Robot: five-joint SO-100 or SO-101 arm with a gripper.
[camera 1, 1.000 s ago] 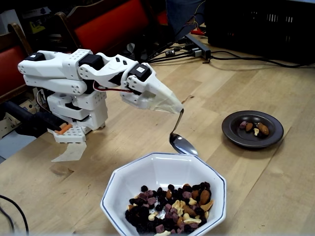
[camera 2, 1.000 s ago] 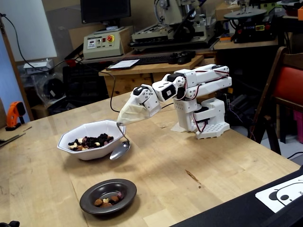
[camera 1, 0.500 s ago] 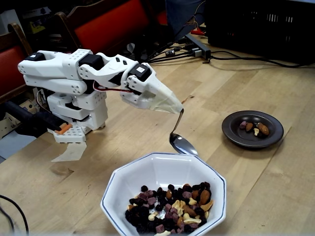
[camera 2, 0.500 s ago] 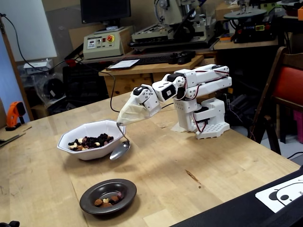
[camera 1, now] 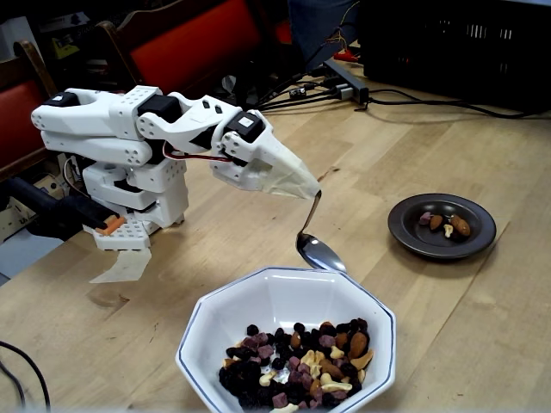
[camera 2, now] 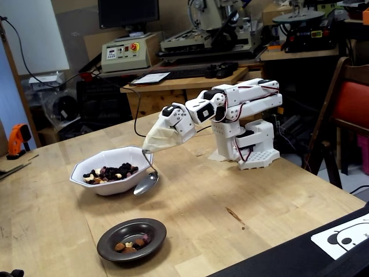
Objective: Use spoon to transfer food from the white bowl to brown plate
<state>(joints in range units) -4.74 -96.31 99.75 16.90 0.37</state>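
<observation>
A: Workshop setting, wooden tabletop (camera 1: 448, 146); machines and a monitor behind, red chairs to the side. What do we log first?

B: Item one, the arm (camera 1: 129, 142): white, folded low, its claw (camera 1: 315, 194) wrapped in pale tape. We list the claw as closed on the spoon (camera 1: 317, 249), pinching the top of the thin handle; the spoon bowl hangs down, just outside the far rim of the bowl (camera 1: 284, 297) in a fixed view, and beside its wall in the other fixed view (camera 2: 146, 182).

A: Anything in the spoon?

B: We see nothing in it; it looks empty and shiny.

A: Item two?

B: Food (camera 1: 297, 361): nuts, raisins and purplish cubes, heaped at one side of the bowl, the rest of the white floor bare. Item three, the plate (camera 1: 405, 232), well apart from the bowl, holding a few pieces already, almonds among them.

A: Change over the last second?

B: None that we can log. Arm, claw and spoon stand where they stood a second ago, and both dishes hold the same pieces. We read that as a pause between scoops: some food is across, most remains.

A: What does the next scoop call for?

B: In our judgement, lifting the spoon over the rim and dipping into the heap. The spoon sits close to the wall, so a low swing could knock the bowl.
</observation>
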